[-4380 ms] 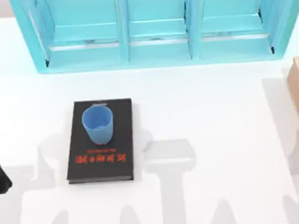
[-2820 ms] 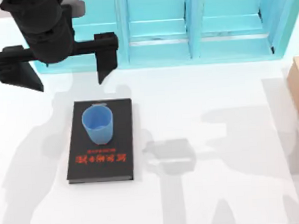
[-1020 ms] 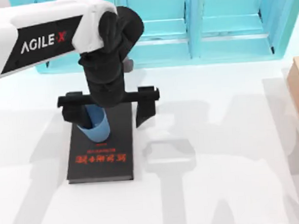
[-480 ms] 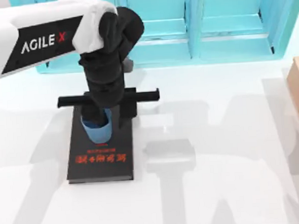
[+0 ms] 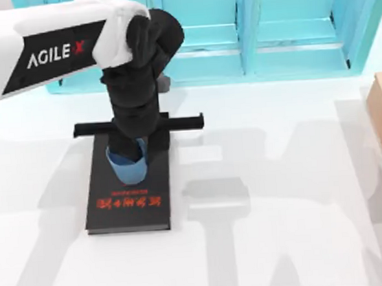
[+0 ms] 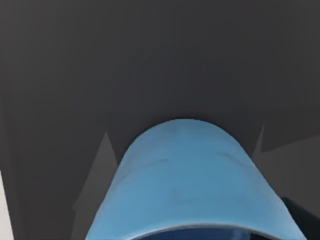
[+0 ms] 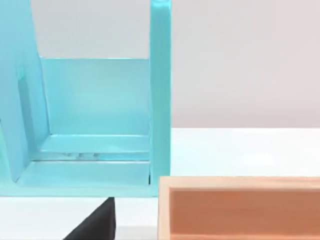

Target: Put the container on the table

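Now left hand (image 5: 134, 148) clamps the container (image 5: 129, 167) standing on the black book (image 5: 128, 205).

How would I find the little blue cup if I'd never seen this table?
Start at the big turquoise shelf unit. In front of it lies a black book with red lettering. The see-through blue cup stands on that book, gripped by the left pincer.

Translucent smooth plastic container (image 5: 129, 171); matt black book (image 5: 128, 205); plain white table (image 5: 277, 176).

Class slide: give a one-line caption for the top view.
Left hand closed on the blue container, standing on the black book.
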{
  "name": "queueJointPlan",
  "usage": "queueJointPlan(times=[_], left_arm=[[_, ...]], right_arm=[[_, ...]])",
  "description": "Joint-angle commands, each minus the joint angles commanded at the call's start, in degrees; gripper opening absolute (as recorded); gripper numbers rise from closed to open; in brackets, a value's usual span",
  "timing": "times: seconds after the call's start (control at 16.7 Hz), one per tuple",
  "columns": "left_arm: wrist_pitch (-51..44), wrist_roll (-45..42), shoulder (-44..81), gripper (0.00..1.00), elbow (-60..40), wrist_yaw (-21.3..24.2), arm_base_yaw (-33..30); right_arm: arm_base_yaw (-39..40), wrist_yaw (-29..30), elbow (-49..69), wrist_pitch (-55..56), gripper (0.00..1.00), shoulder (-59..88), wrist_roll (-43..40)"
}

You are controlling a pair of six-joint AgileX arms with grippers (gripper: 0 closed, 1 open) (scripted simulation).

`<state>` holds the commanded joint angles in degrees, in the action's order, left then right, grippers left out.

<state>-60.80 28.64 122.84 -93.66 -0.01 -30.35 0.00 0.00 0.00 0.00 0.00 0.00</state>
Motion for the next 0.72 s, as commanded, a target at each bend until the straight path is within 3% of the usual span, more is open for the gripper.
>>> queueJointPlan(times=[0.72], left_arm=[[-10.4, 0.1, -2.1, 0.0, -8.3, 0.0, -0.1]], right_arm=[[0.0, 0.0, 0.0, 0.0, 1.0, 0.0, 0.0]])
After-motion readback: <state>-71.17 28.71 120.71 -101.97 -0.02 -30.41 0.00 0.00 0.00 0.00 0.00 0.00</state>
